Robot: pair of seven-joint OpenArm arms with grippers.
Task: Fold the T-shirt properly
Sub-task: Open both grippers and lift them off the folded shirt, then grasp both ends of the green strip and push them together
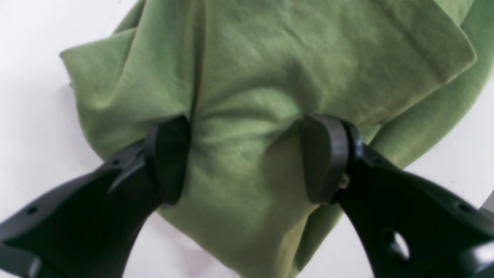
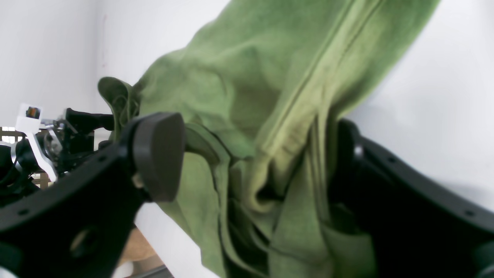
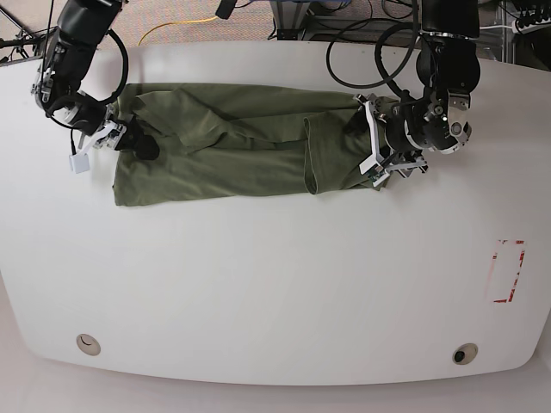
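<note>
Clearly the risk is a lopsided fold – if either gripper pinches only the top layer, the thin cloth could slip and bunch. Left gripper (image 1: 247, 158) stands wide, pads hovering over the T-shirt (image 3: 224, 155) but clenching nothing. Right gripper (image 2: 251, 162) gapes fully too, bunched cloth draped between its jaws, not pinched. Shirt lies stretched across the far part of the white table (image 3: 275, 284), partly folded
</note>
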